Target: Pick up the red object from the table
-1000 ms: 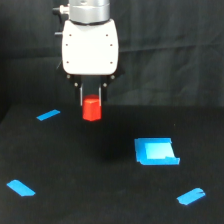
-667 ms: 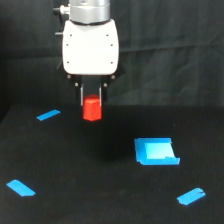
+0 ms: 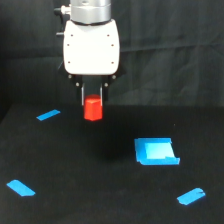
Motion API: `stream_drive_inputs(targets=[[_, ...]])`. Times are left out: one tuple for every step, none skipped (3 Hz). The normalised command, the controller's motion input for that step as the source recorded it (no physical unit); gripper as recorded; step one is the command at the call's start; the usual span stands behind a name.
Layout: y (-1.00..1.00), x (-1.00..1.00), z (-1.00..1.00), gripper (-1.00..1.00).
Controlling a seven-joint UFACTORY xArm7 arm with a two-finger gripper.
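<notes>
The red object (image 3: 93, 109), a small red-orange block, hangs between my gripper's two thin dark fingers (image 3: 83, 95), held clear above the black table (image 3: 100, 190). My gripper (image 3: 93, 102) is shut on its upper part, under the white arm body (image 3: 92, 47). The block's lower half shows below the fingertips. It sits left of centre in the exterior view, in front of the black cloth backdrop.
A flat light-blue square piece (image 3: 156, 151) lies on the table at the exterior view's right. Short blue tape strips lie at the left rear (image 3: 48, 115), the left front (image 3: 21, 188) and the right front (image 3: 190, 196).
The gripper and the red object have barely moved; otherwise the scene is the same.
</notes>
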Motion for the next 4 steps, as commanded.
stream_drive_inputs(targets=[[0.06,0.03,-0.03,-0.98],[0.05,0.03,-0.03,-0.98],[0.05,0.03,-0.03,-0.98],[0.05,0.03,-0.03,-0.98]])
